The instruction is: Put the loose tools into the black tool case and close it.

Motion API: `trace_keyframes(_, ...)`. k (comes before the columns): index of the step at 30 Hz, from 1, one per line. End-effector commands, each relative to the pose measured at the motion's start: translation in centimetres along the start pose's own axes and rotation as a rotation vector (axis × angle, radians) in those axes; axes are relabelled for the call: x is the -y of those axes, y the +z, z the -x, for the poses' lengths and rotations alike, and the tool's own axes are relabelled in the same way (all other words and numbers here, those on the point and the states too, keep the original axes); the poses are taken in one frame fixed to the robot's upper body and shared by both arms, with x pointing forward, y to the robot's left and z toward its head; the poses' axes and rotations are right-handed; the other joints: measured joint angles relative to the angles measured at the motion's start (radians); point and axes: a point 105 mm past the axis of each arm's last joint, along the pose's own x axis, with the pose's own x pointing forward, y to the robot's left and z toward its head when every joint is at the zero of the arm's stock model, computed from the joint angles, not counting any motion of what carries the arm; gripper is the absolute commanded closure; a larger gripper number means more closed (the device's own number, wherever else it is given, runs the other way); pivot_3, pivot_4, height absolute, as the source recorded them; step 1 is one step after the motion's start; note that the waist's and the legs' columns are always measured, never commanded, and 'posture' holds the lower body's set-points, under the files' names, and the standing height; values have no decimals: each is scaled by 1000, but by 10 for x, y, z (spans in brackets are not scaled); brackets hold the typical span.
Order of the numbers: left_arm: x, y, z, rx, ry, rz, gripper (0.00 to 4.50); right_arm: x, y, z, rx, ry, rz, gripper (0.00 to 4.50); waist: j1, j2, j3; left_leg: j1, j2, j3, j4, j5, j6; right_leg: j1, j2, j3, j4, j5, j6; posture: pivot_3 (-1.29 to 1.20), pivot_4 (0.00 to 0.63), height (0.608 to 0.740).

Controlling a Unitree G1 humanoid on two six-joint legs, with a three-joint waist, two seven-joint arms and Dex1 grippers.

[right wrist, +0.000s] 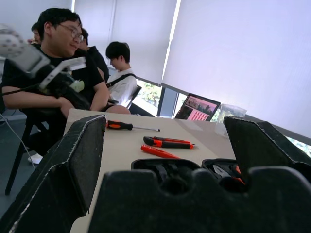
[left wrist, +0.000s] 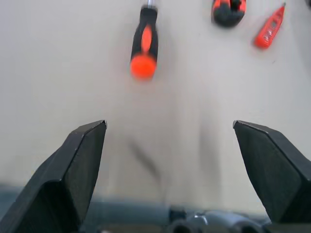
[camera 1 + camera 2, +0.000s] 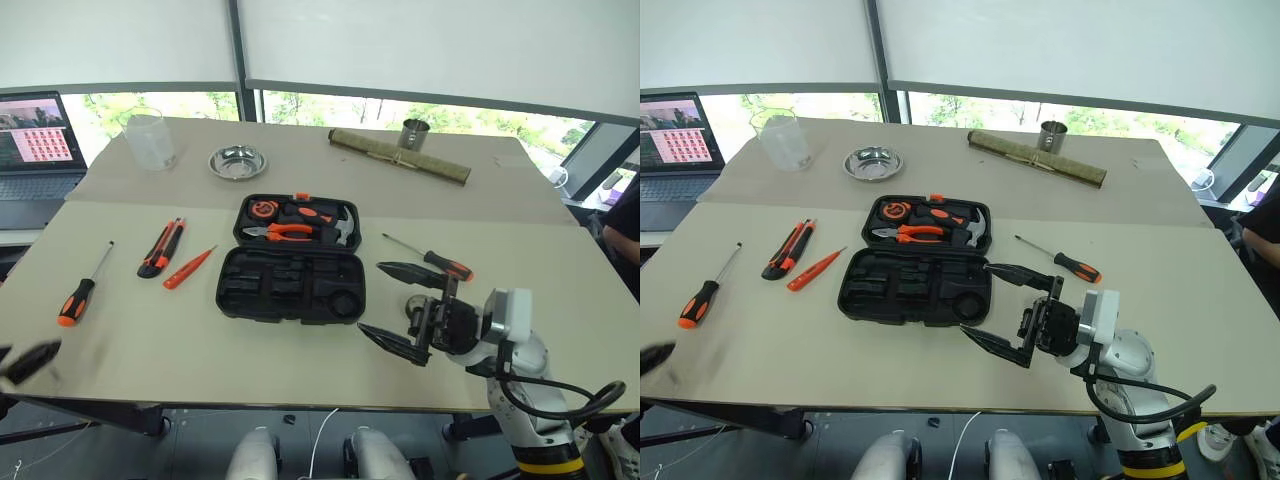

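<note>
Right hand (image 3: pixel 1007 310), spread and empty, hovers beside the open black tool case (image 3: pixel 292 283); the screwdrivers (image 3: pixel 76 299) lie loose around it, not packed.

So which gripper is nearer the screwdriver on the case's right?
The right gripper: it hovers just in front of that screwdriver. The left gripper is at the table's far left edge.

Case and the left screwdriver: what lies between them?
The knife and the tester, side by side on the table, left of the case and right of the screwdriver, per the eye views.
</note>
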Motion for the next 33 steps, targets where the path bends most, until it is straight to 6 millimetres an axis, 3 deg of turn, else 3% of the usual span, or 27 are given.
trace_keyframes(1,-11,6,-24,-97,84,13,0,7,8,-11,33,-18,10,8,-5,2,1,0,0,0,0,0,0,0,0,0,0,0,0,0,150,740)
trace_keyframes(5,-20,15,-49,-140,117,16,0,15,8,-14,32,-31,29,8,-17,0,0,-5,0,1,-2,0,-1,-4,1,3,3,1,0,0,150,740)
trace_keyframes(10,-21,13,-73,-185,112,6,0,21,3,-4,6,-50,53,8,-9,0,0,-11,-1,4,-2,-2,-3,-10,2,2,7,-1,-1,0,150,740)
trace_keyframes(13,-18,14,-80,-184,93,3,669,22,3,1,-5,-58,55,0,-6,-1,0,-19,-1,6,0,-2,-4,-20,2,3,10,-1,-1,0,150,740)
trace_keyframes(17,-2,16,-90,-161,-10,9,2152,22,1,9,-22,-68,60,0,-1,-1,0,-18,-1,6,0,-1,-4,-20,2,3,11,-1,-1,0,150,740)
trace_keyframes(22,-13,14,-76,-175,-10,-98,3837,24,2,17,-41,-93,78,0,-6,-1,0,-18,-1,7,0,-1,-5,-20,1,4,12,-1,-1,0,150,740)
trace_keyframes(23,-15,17,-73,-165,-7,-106,3882,26,3,19,-44,-103,83,0,-6,-1,0,-17,-1,8,0,-1,-5,-20,1,4,13,-1,-1,0,150,740)
trace_keyframes(26,-8,56,-63,8,-60,-216,3882,33,7,34,-82,-135,108,0,-2,-1,0,-17,-1,8,0,-1,-4,-20,2,4,13,-1,-1,0,150,740)
trace_keyframes(28,16,81,-57,142,-182,-361,3882,36,9,42,-104,-151,121,0,4,-3,0,-18,-1,7,0,-1,-5,-20,2,4,12,-1,-1,0,150,740)
trace_keyframes(30,63,104,-51,309,-403,-580,3882,38,10,51,-140,-150,139,0,14,-3,0,-18,-1,7,1,-1,-5,-19,1,3,11,-1,-1,0,150,740)
trace_keyframes(33,108,103,-57,334,-602,-783,3882,44,7,63,-214,-133,174,0,25,-2,0,-18,-2,8,1,-1,-4,-18,0,3,10,-1,0,0,150,740)
